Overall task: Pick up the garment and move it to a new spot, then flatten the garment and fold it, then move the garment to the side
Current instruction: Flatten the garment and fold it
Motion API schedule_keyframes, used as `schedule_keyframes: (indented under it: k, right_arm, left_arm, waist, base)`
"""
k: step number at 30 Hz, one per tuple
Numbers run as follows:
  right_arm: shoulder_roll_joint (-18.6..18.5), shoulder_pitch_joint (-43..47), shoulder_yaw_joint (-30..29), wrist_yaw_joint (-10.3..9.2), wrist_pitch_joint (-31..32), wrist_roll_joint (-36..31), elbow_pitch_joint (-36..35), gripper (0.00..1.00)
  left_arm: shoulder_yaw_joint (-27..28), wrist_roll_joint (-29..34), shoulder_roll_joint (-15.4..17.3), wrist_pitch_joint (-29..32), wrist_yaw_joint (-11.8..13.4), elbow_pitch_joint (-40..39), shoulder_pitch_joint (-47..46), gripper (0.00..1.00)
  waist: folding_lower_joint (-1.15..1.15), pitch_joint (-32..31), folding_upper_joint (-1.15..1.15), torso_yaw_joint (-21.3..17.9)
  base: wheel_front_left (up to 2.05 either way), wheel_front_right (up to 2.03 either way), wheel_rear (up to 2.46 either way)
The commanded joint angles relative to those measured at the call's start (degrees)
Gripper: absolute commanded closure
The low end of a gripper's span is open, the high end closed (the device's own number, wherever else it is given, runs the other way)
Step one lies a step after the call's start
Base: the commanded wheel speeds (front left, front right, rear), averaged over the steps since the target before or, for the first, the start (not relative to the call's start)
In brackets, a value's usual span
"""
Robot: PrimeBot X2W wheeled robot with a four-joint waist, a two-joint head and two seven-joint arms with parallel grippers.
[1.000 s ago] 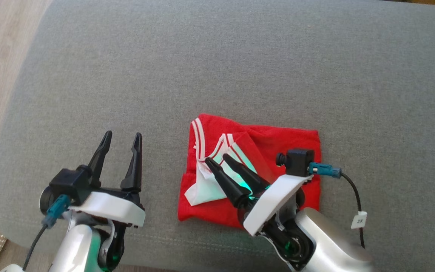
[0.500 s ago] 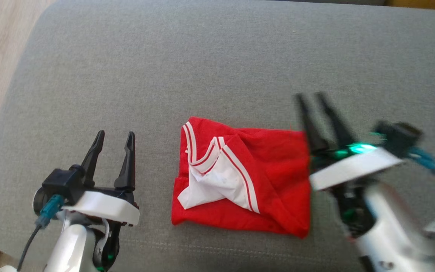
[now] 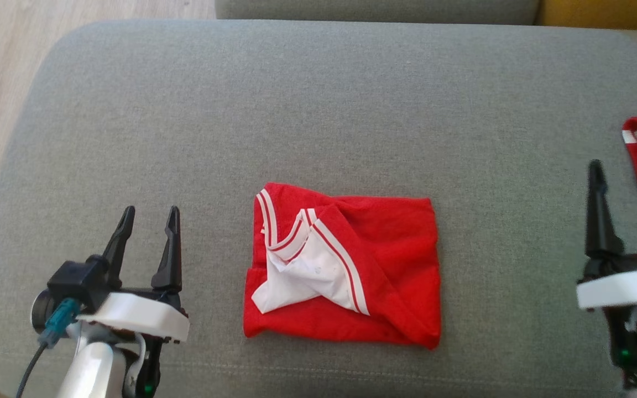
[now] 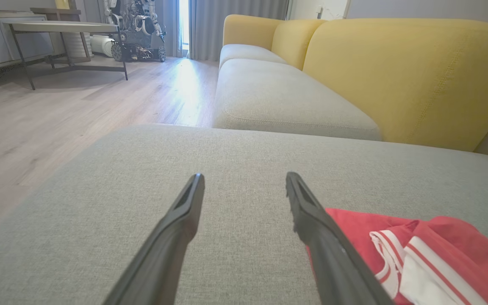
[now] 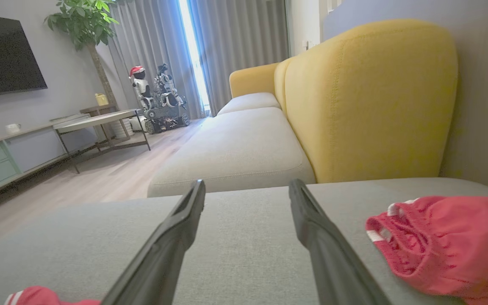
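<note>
Garment (image 3: 346, 265) looks folded, mid-frame; your left gripper (image 3: 151, 211) and right gripper (image 3: 620, 166) hang spread, empty; next, pinch it and carry it aside.

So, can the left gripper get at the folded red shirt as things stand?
Probably yes: the left gripper is open, and the shirt lies just to its right, bare cushion between them.

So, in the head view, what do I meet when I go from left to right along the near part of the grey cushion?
left tool, open → folded red garment → right tool, open
</note>
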Motion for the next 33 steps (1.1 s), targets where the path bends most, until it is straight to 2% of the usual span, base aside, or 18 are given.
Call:
schedule_keyframes:
  k: [1, 5, 11, 33]
  right_arm:
    - [-0.8, -0.5, 0.7, 0.22, 0.3, -0.7, -2.6, 0.00]
    - [-0.2, 2.3, -1.3, 0.22, 1.5, -4.1, -5.4, 0.00]
    - [1.0, 4.6, -1.3, 0.22, 2.7, -5.8, -7.4, 0.00]
    - [1.7, 5.3, -0.7, 0.22, 3.8, -5.9, -7.1, 0.00]
  left_arm:
    - [2.0, 0.0, 1.6, -0.3, 0.5, -2.3, -1.4, 0.00]
    - [1.9, -0.1, 1.9, 0.0, 0.6, -2.6, -0.9, 0.00]
    - [1.5, -0.4, 2.3, 0.8, 0.7, -3.1, -0.3, 0.00]
    - [0.3, -1.3, 3.1, 1.7, 1.1, -3.7, -0.1, 0.00]
  waist:
    - [0.00, -0.1, 0.00, -0.1]
    - [0.00, -0.6, 0.00, -0.2]
    - [0.00, -0.9, 0.00, -0.2]
    - [0.00, -0.9, 0.00, -0.6]
  base:
    - [0.00, 0.00, 0.00]
    - [0.00, 0.00, 0.00]
    - [0.00, 0.00, 0.00]
    - [0.00, 0.00, 0.00]
